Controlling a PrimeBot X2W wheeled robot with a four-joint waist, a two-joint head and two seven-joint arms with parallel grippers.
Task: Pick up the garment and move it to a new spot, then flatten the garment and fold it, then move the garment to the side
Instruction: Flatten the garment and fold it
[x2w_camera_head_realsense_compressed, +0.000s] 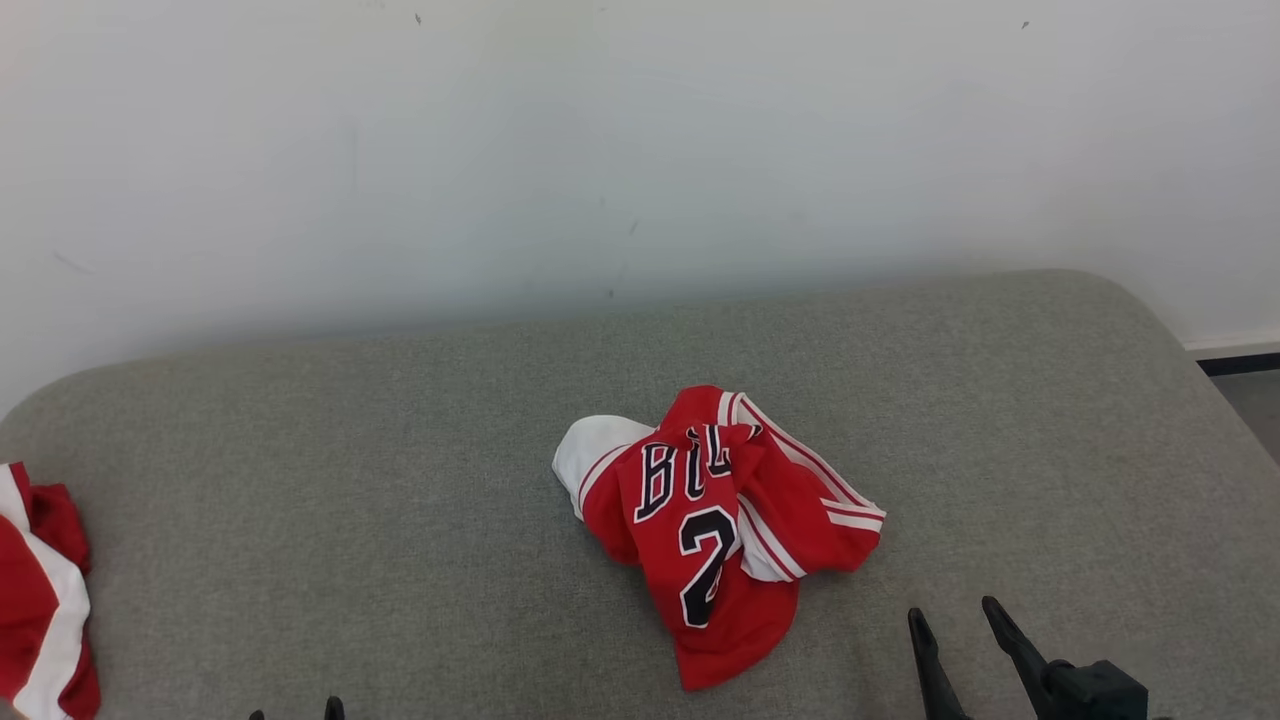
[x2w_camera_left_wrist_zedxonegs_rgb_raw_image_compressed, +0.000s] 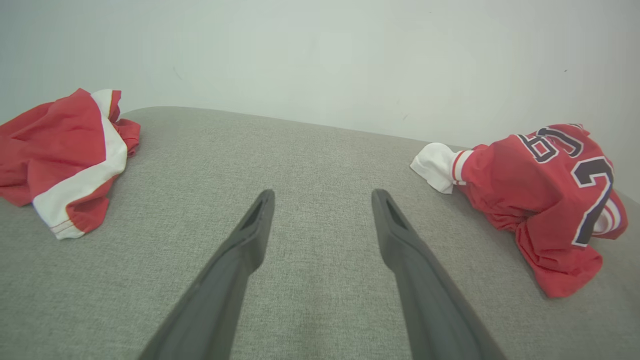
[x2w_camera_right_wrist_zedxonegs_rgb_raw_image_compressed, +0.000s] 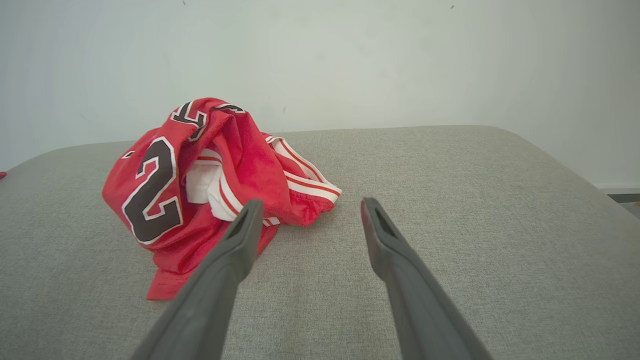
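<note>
Red cloth with white trim and black lettering, the garment (x2w_camera_head_realsense_compressed: 715, 530) is seen crumpled in a heap on the grey upholstered surface (x2w_camera_head_realsense_compressed: 400, 480), slightly right of centre and toward the near edge. The pick-up is judged not yet begun. The right gripper (x2w_camera_head_realsense_compressed: 952, 608) is held just right of the heap and nearer than it, fingers spread wide with nothing between them. The left gripper (x2w_camera_left_wrist_zedxonegs_rgb_raw_image_compressed: 322, 196) is poised well to the left, likewise spread and empty.

A clean lift would probably be served best if a raised fold at the heap's near right side, where the striped hem (x2w_camera_right_wrist_zedxonegs_rgb_raw_image_compressed: 310, 190) lies exposed, were pinched, rather than flat cloth pressed into the cushion. A single layer should be sought so the heap can be opened out afterwards.

A second red-and-white garment (x2w_camera_head_realsense_compressed: 40, 600) is lying at the left edge, well apart, and should be kept out of the chosen spot. Nothing is seen to obstruct the path between grippers and heap. A pale wall (x2w_camera_head_realsense_compressed: 600, 150) stands at the far side.
</note>
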